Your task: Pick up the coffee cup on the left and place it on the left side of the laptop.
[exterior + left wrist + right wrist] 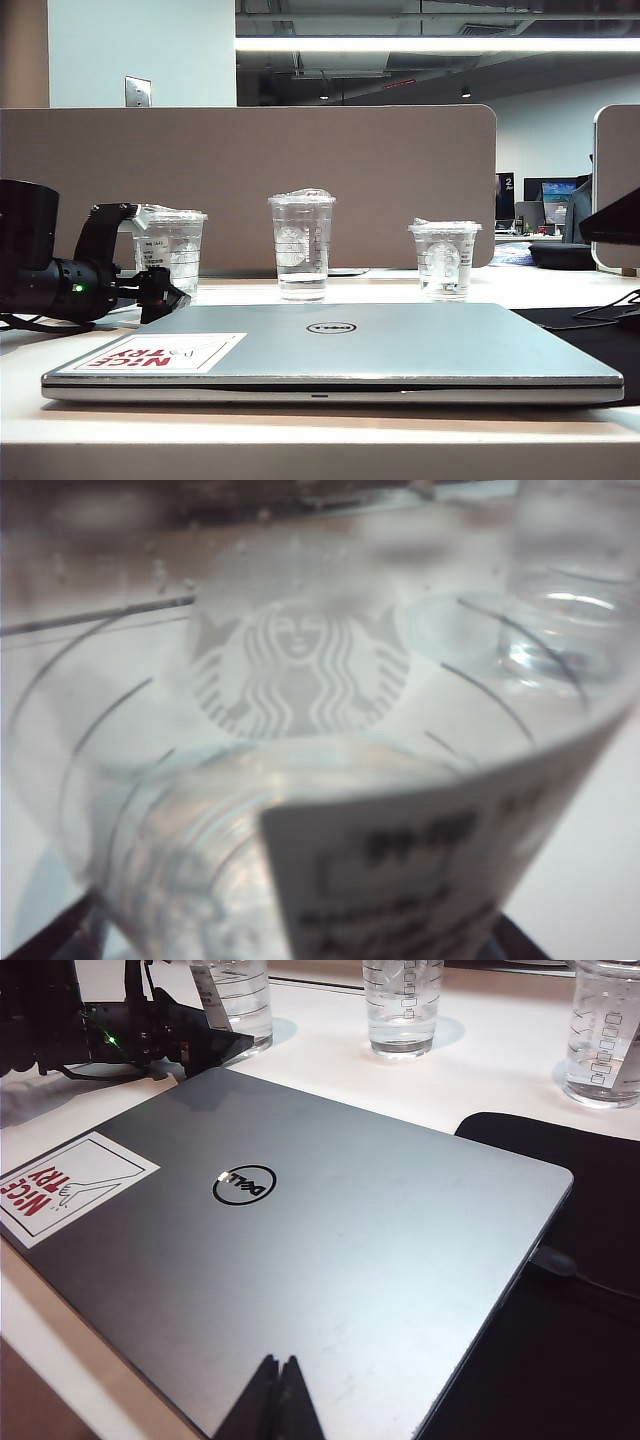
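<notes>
Coffee cup: we found the coffee cup (170, 248) standing upright at the back left of the white table (300, 430), behind the laptop's left rear corner, leftmost of three clear cups.
Laptop: the laptop (400, 345) lay closed and flat in front, its sticker (160, 353) at the near left corner.
Left gripper: the left gripper (160, 290) sat level at the cup's lower body, jaws spread wide. In the left wrist view the cup (330, 780) filled the frame, with the dark fingertips (45, 935) just showing at either side of its base. We could not tell whether they touched the wall.
Right gripper: the right gripper (272, 1400) hung over the laptop's (330, 1250) near edge, well apart from the cups, fingers pressed together and holding nothing.
Handling: we judged the cup light, thin-walled and easily dented, with a smooth, slippery wall; it held water.
Where to hold: we would squeeze gently across the lower to middle body, around the paper label (420, 870), and stay off the crinkled film lid (165, 213).
Other cups: the tall cup (301, 243) and the short cup (444, 258) stood well to the right, clear of the approach.
</notes>
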